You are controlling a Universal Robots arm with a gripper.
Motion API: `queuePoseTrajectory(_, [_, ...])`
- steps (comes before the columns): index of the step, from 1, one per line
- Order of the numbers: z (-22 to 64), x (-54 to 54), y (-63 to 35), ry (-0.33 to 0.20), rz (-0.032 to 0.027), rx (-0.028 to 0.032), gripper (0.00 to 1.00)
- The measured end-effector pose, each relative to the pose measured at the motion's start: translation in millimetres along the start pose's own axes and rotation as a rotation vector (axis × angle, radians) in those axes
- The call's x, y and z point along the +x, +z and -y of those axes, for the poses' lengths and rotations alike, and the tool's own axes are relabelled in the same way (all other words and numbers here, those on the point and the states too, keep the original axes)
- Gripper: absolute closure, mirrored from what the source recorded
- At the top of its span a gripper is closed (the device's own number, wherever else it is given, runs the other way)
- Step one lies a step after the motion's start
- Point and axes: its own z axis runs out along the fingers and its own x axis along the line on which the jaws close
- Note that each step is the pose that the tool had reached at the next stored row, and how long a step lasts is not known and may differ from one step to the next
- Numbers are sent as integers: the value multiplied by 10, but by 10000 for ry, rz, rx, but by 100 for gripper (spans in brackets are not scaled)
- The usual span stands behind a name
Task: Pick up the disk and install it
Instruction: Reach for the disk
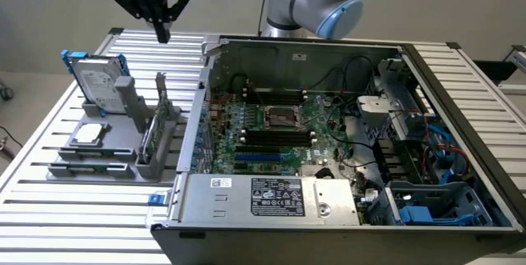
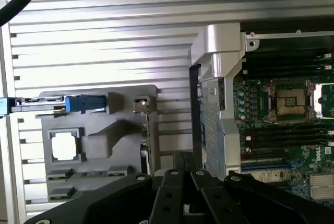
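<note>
A: Where's the disk (image 1: 97, 83) from the gripper (image 1: 162, 33)?
B: Lower, toward the exterior view's left, well apart. It stands on edge in the grey holder (image 1: 123, 95) on the worktop (image 1: 49, 216). The gripper is clenched, holding nothing.
A: Any writing?
B: "DELL" on the motherboard (image 2: 271, 140); the disk's label is too small to read.

Bright even light, glare on ribbed table (image 2: 104, 51), soft shadows

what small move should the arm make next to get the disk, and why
Probably slide the gripper across to hang over the disk: it is shut, high above the table and off to one side, while the disk stands upright in its grey holder, untouched.
</note>
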Motion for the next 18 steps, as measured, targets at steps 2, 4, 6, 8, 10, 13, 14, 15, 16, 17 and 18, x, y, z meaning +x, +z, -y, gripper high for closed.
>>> queuePoseTrajectory(2, [-17, 90, 1, 2, 1, 0, 89])
queuePoseTrajectory(4, [-34, 185, 3, 0, 1, 1, 89])
queuePoseTrajectory(6, [-50, 276, 4, 1, 1, 2, 89])
queuePoseTrajectory(8, [-65, 366, 5, -1, 1, 3, 89])
queuePoseTrajectory(10, [-82, 462, 7, 1, 2, 4, 89])
queuePoseTrajectory(13, [-105, 599, 11, 0, 1, 8, 89])
queuePoseTrajectory(14, [-113, 645, 13, 1, 1, 9, 89])
queuePoseTrajectory(15, [-121, 691, 15, 1, 2, 10, 89])
queuePoseTrajectory(16, [-128, 736, 17, -1, 1, 12, 89])
queuePoseTrajectory(17, [-137, 786, 21, 0, 2, 14, 89])
queuePoseTrajectory(18, [-145, 832, 25, 1, 2, 16, 89])
